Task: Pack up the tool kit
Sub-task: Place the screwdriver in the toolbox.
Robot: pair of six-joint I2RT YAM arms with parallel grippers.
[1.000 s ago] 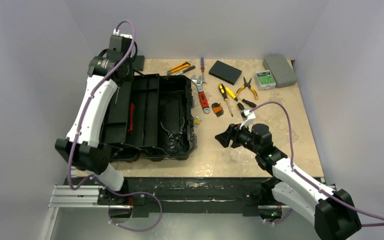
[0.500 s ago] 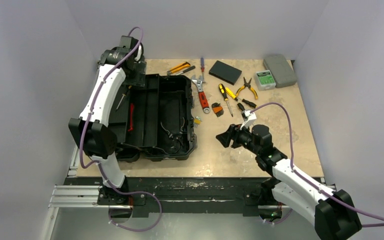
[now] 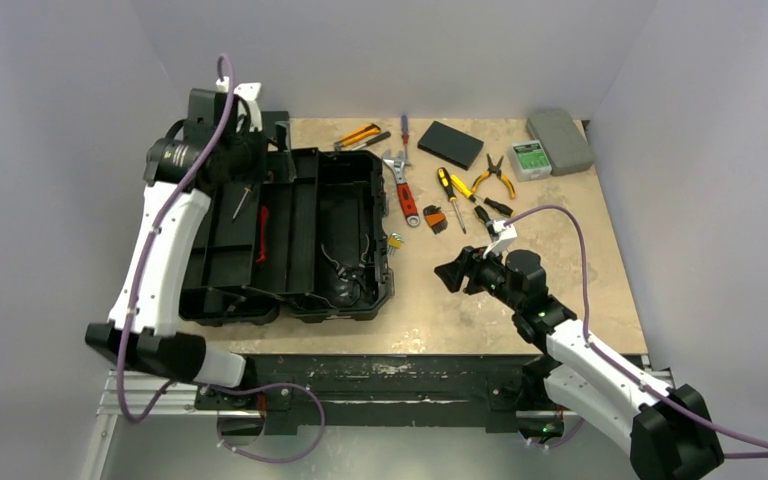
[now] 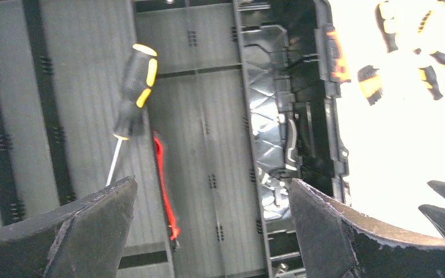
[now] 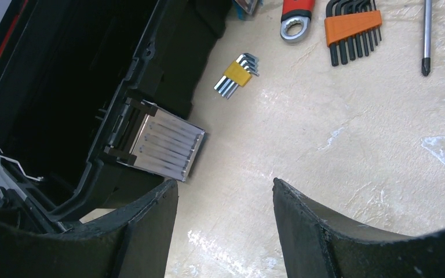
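Observation:
The black tool kit (image 3: 345,302) lies open on the left of the table. A yellow-and-black-handled screwdriver (image 3: 243,203) rests loose in its lid half, beside the red handle strip (image 3: 262,235). My left gripper (image 3: 272,150) hangs open above the kit's far left corner. In the left wrist view the screwdriver (image 4: 135,87) lies beyond the open left gripper (image 4: 211,185), apart from both fingers. My right gripper (image 3: 450,272) is open and empty over bare table, right of the kit's metal latch (image 5: 165,145).
Loose tools lie right of the kit: a red wrench (image 3: 405,197), yellow hex keys (image 5: 237,74), an orange hex key set (image 5: 353,26), a yellow screwdriver (image 3: 450,192), pliers (image 3: 495,176) and a utility knife (image 3: 358,135). A flat black box (image 3: 450,143) and a grey case (image 3: 560,140) sit at the back.
My left gripper opened and let go of the screwdriver, which now lies in the lid. The left arm swung to the left. The right arm barely moved.

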